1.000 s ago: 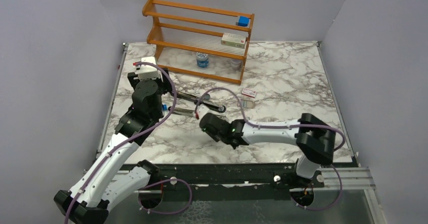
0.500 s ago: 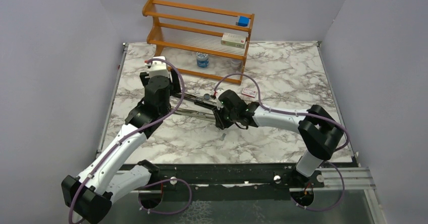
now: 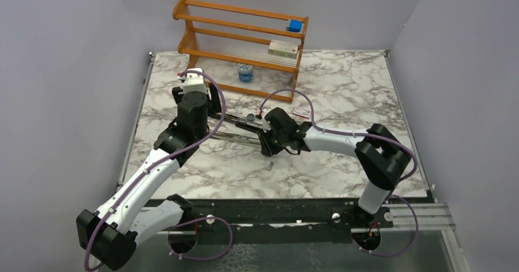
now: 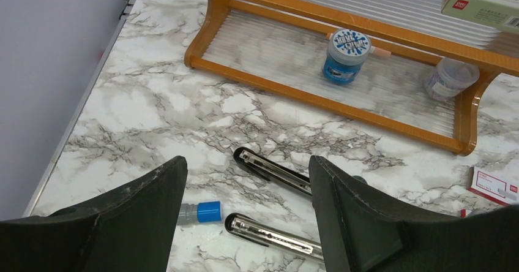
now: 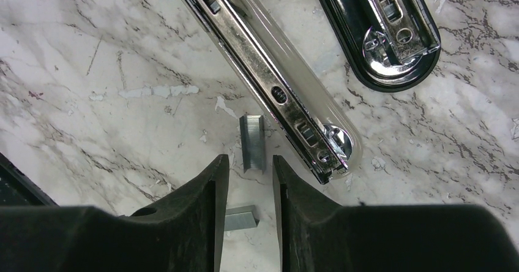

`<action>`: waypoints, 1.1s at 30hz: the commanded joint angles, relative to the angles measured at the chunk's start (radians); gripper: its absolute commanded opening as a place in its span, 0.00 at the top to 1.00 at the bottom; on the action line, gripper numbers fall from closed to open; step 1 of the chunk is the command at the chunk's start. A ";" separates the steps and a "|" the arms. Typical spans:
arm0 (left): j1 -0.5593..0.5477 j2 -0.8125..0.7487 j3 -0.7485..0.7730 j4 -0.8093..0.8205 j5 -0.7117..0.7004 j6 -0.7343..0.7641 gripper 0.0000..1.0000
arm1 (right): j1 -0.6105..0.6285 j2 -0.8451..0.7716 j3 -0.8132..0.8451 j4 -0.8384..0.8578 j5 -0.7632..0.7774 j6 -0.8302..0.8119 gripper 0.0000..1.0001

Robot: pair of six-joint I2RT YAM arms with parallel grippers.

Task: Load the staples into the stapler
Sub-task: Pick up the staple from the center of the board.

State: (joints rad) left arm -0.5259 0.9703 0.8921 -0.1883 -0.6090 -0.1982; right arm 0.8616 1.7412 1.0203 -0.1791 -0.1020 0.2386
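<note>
The stapler (image 3: 242, 129) lies open on the marble table, its two bars spread. In the left wrist view the black bar (image 4: 272, 169) and the silver channel bar (image 4: 269, 235) lie between and below my open, empty left gripper (image 4: 246, 162). In the right wrist view the silver channel (image 5: 269, 82) and the black bar (image 5: 379, 27) lie ahead. One staple strip (image 5: 252, 143) lies on the table just beyond the tips of my right gripper (image 5: 250, 162), beside the channel's end. A second strip (image 5: 240, 218) lies on the table below the narrow gap. The right gripper is slightly open and holds nothing.
A wooden shelf rack (image 3: 245, 45) stands at the back with a blue-lidded jar (image 4: 344, 54) and a box on it. A red-and-white box (image 3: 301, 111) lies right of the stapler. A blue-capped grey piece (image 4: 199, 212) lies by the left finger.
The right gripper has turned at the stapler's right end, over the staple strips. The left gripper has moved forward and right over the stapler's left end.
</note>
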 commanded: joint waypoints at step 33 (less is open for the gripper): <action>-0.003 0.031 0.028 0.053 0.119 -0.015 0.23 | -0.009 -0.062 0.009 0.035 -0.107 0.033 0.78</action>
State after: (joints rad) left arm -0.5259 0.9829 0.8822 -0.1722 -0.5781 -0.1989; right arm 0.8619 1.7779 1.0519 -0.2375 -0.1333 0.1974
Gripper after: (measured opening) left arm 0.761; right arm 0.219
